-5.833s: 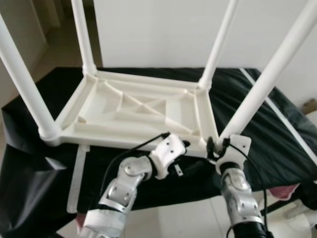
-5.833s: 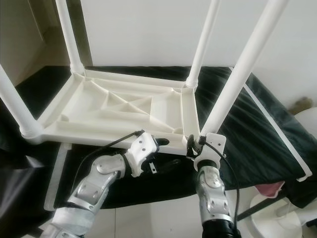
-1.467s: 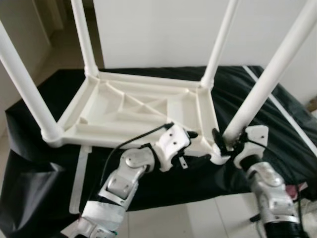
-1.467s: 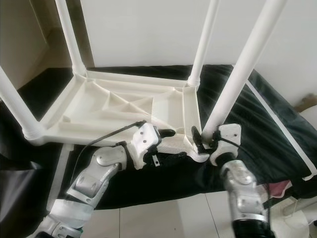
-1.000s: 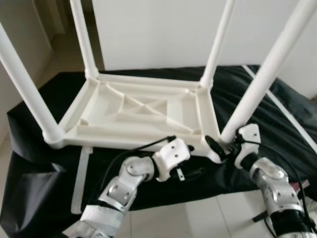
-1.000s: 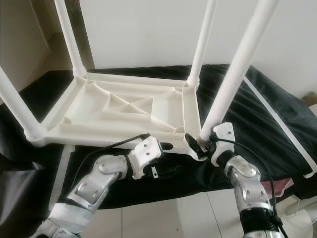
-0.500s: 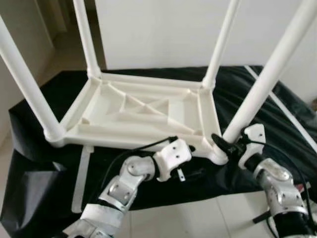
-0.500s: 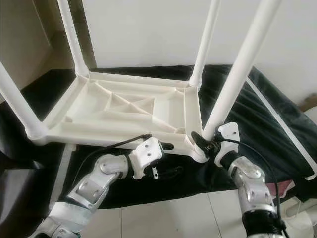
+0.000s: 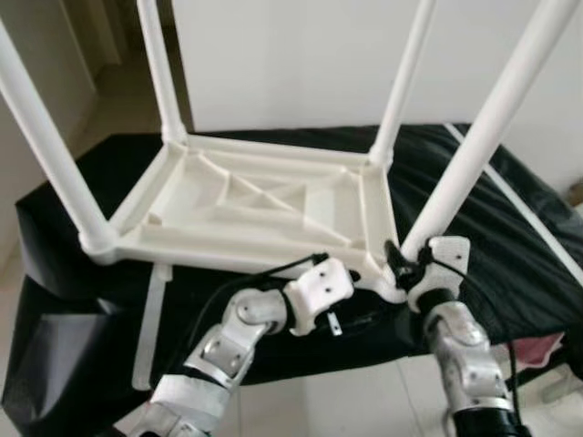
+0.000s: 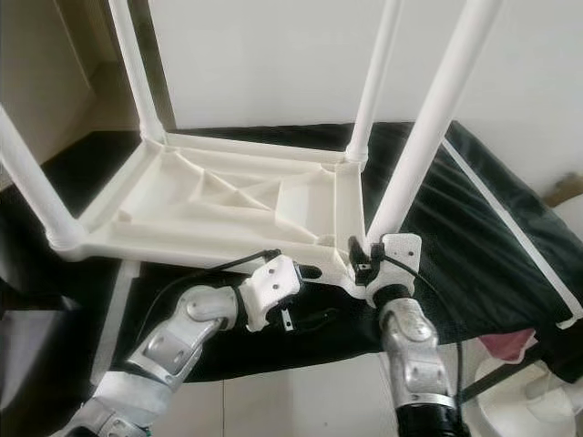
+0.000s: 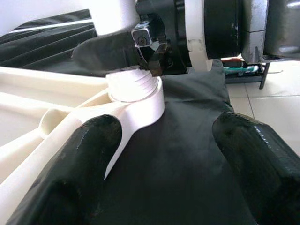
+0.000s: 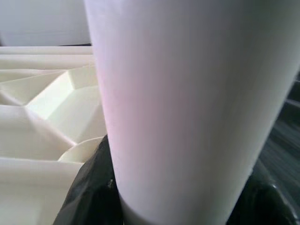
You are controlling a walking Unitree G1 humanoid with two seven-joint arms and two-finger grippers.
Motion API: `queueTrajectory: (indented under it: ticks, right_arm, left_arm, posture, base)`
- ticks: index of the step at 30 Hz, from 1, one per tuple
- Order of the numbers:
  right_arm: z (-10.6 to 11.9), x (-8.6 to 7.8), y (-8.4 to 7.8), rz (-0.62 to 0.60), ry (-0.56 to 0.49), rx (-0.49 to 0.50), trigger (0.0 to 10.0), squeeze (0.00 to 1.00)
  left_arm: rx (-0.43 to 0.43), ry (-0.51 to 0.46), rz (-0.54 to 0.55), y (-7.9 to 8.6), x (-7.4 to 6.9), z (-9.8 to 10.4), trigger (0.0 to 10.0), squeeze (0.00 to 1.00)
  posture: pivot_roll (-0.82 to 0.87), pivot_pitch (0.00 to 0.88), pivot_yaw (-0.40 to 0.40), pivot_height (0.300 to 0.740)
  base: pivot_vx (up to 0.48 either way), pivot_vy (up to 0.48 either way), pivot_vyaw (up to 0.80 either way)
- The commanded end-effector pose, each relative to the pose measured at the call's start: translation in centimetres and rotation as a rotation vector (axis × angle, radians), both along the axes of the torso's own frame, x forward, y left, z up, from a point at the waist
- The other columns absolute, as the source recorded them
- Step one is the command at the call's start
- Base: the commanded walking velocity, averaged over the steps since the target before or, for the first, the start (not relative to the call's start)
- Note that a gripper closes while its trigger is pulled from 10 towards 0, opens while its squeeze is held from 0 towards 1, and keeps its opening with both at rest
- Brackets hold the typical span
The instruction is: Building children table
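Right claw [image 9: 397, 261] clamped on the base of the near-right white leg [image 9: 474, 146], just above its corner socket. Left claw [image 11: 164, 154] fingers apart, held at the near edge just left of that corner, gripping nothing. Upturned white children's table top [image 9: 255, 205] lies underside up on a black cloth [image 9: 73, 300]; four legs stand up from its corners.

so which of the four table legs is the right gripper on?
The near-right leg: right gripper is shut on its base at the tabletop corner. The others stand free.
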State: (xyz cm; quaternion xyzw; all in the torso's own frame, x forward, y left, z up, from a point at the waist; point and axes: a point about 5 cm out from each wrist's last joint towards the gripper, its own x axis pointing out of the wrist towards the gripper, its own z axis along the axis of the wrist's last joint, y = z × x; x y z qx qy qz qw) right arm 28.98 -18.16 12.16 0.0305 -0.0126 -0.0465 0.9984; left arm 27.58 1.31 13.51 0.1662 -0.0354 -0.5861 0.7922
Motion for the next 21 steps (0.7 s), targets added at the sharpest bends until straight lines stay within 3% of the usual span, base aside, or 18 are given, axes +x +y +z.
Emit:
queueTrajectory:
  ticks: [1, 6, 20, 21]
  right_arm:
    - [-1.9, -0.7, -1.6, -0.138, 0.1, 0.054, 10.0, 0.0]
    - [-1.8, -0.6, -0.3, -0.261, 0.093, 0.153, 10.0, 0.0]
    - [-0.4, -0.2, 0.8, -0.176, 0.02, 0.15, 10.0, 0.0]
    - [-0.2, -0.2, 0.8, -0.17, 0.016, 0.145, 10.0, 0.9]
  left_arm:
    - [0.001, -0.009, 0.015, 0.0, 0.2, 0.0, 10.0, 0.0]
    - [-0.013, -0.01, 0.02, 0.1, 0.4, 0.2, 10.0, 0.0]
    - [-0.051, -0.011, 0.029, 0.0, 0.7, 0.9, 10.0, 0.0]
    - [-0.052, -0.012, 0.027, 0.1, 0.6, 0.9, 10.0, 0.0]
  posture:
    - [0.02, 0.0, -0.023, 0.74]
    - [0.02, 0.0, -0.021, 0.74]
    - [0.03, 0.0, -0.035, 0.74]
    - [0.03, 0.0, -0.037, 0.74]
  base:
    - [0.0, 0.0, 0.0]
    - [0.0, 0.0, 0.0]
    - [0.0, 0.0, 0.0]
    - [0.0, 0.0, 0.0]
